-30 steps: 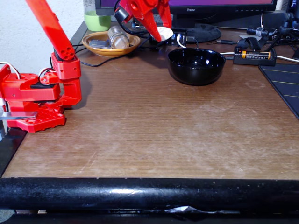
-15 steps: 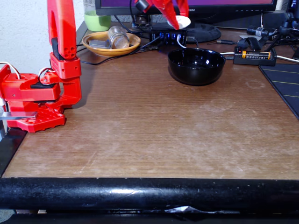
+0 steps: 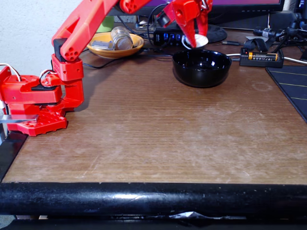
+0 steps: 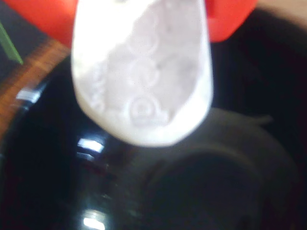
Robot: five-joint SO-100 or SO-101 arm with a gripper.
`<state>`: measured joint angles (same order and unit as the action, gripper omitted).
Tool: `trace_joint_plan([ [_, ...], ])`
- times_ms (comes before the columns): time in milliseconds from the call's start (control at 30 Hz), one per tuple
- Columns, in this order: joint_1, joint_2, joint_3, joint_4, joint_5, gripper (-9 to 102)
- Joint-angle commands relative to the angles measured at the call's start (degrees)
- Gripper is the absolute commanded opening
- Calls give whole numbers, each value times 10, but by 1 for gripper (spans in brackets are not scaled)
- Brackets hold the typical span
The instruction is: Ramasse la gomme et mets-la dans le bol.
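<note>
Gomme (image 4: pixel 144 81) clamped in gripper (image 3: pixel 195 42) | arm stretched above bol (image 3: pixel 201 67) rim | fingertips blurred

Home office desk — monitor base (image 3: pixel 209 32), USB hub (image 3: pixel 169 37), battery charger (image 3: pixel 261 58), worn wooden tabletop (image 3: pixel 158 134)

"iiyama" readable on the monitor; battery (image 3: pixel 262 56) label too blurred

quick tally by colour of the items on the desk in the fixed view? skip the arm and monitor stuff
Black: several, including the bowl and the charger holding a battery
White: 1, the eraser held in the claw
Orange-yellow: 1, the dish
Clear: 1, the jar lying in the dish
Total: more than 5
</note>
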<state>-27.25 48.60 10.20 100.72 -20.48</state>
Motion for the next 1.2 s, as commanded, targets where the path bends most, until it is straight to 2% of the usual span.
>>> trace_joint_plan([
  [0, 3, 11, -81, 20, 5, -6],
  [233, 8, 1, -83, 23, 5, -3],
  [433, 11, -11, -83, 23, 3, 13],
  [667, 17, -21, -84, 23, -16, 19],
  [700, 18, -21, -86, 23, -19, 19],
  [767, 18, -19, -84, 23, -25, -1],
  [800, 19, -17, -83, 23, -19, -6],
  [967, 40, 33, -53, 22, 2, -6],
  [1167, 103, 196, 44, 22, 20, -6],
])
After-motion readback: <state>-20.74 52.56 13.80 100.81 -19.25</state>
